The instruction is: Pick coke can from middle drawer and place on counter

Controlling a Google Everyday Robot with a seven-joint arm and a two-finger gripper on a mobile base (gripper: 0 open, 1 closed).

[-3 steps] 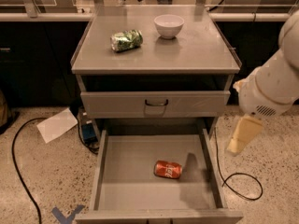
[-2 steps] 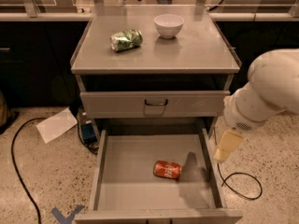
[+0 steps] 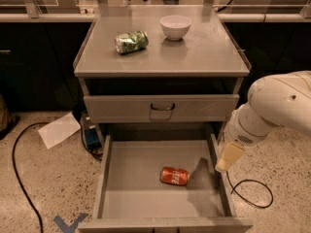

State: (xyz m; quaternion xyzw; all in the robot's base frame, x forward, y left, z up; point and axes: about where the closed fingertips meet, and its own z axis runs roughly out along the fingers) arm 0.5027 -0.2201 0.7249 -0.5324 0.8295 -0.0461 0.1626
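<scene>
Your coke can lies on its side on the floor of the open middle drawer, right of centre, its lettering facing up. It is in the same spot as a second ago. Nothing touches it.

The gripper hangs over the drawer's right wall, to the right of the can and apart from it, pointing down and a little inward. You cannot tell from this view whether it is open or closed, and it holds nothing. A second ago it was further right, over the speckled floor beside the cabinet; since then it has come in toward the drawer. Its shadow now falls on the drawer floor just beside the can. The white arm fills less of the right edge than it did.

Above the drawer sits a closed drawer front with a dark loop handle. The counter carries a green-and-white can lying on its side and a white bowl — both unmoved.

A sheet of paper lies on the floor to the left of the cabinet, and a black cable loops on the right.
</scene>
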